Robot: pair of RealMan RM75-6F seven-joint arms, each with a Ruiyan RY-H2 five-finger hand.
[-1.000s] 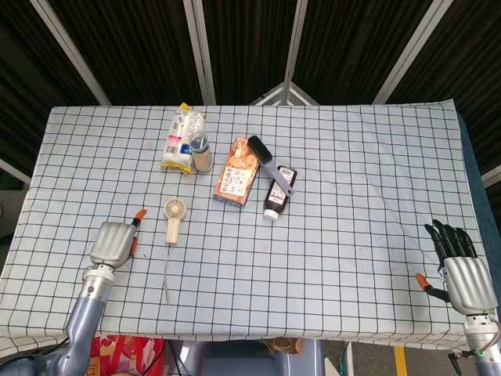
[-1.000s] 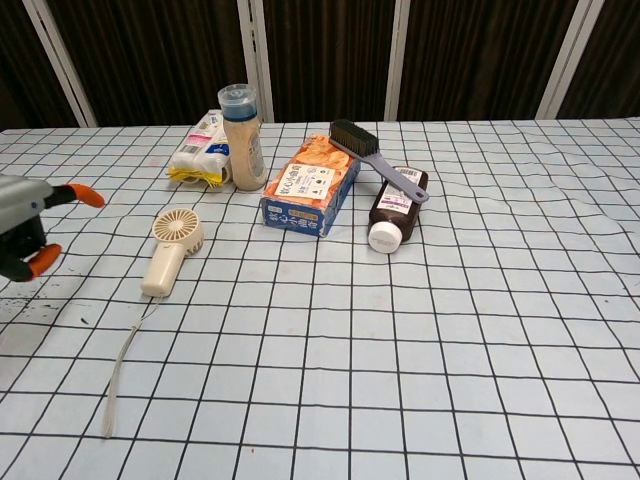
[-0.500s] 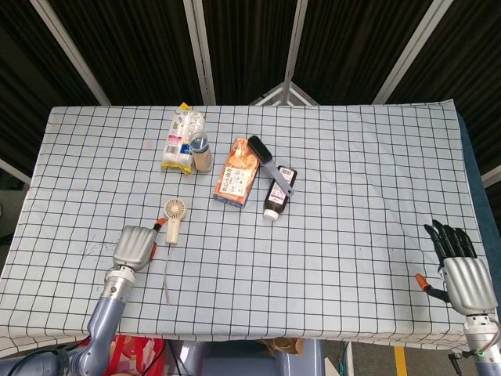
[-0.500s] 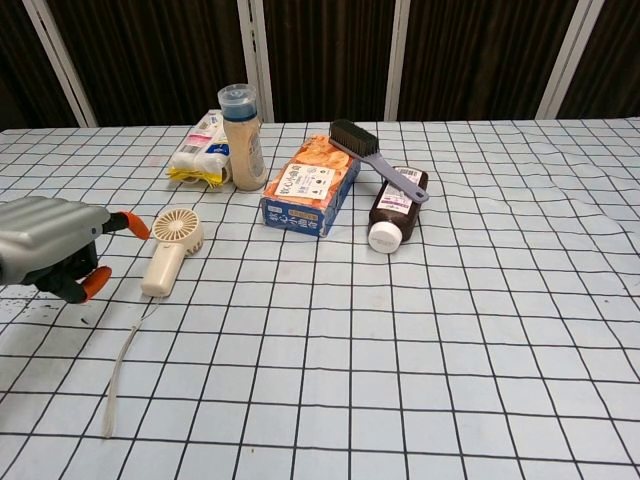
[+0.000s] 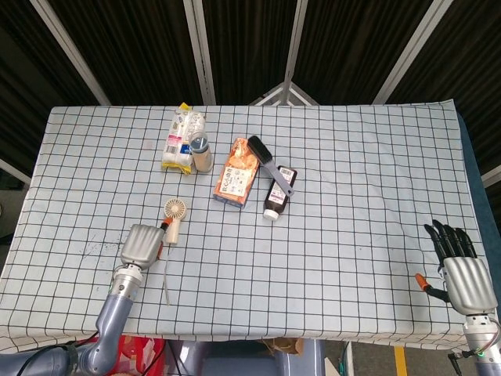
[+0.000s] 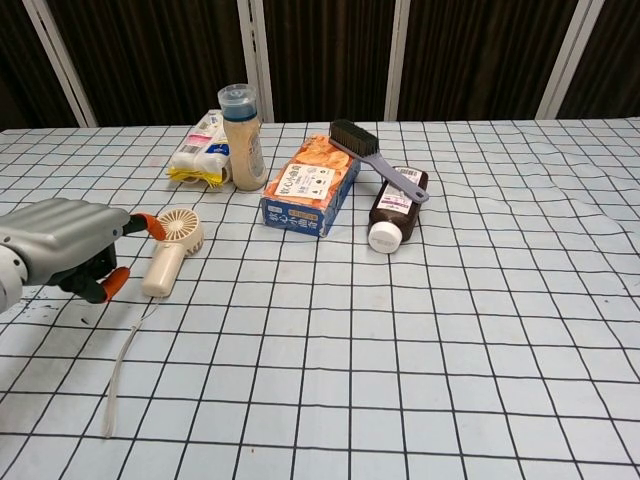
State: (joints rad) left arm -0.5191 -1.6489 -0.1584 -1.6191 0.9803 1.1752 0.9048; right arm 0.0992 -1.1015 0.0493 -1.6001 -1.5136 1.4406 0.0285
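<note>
My left hand (image 5: 142, 245) hovers low over the checked tablecloth, just left of a cream hand-held fan (image 5: 173, 220). In the chest view the left hand (image 6: 70, 245) has its orange-tipped fingers apart, close to the handle of the fan (image 6: 170, 250), and nothing is in its grasp. The fan lies flat, and its thin strap (image 5: 166, 278) trails toward the front edge. My right hand (image 5: 458, 270) rests at the table's front right corner with dark fingers stretched out, holding nothing. It does not show in the chest view.
Behind the fan stand a capped bottle (image 5: 201, 153) and a yellow-edged packet (image 5: 182, 139). In the middle, a grey brush (image 5: 270, 166) leans across an orange box (image 5: 237, 172) and a dark brown bottle (image 5: 277, 193) lying on its side.
My left hand has slid to the right across the cloth, from well left of the fan to right beside its handle. The right hand and the objects have stayed put.
</note>
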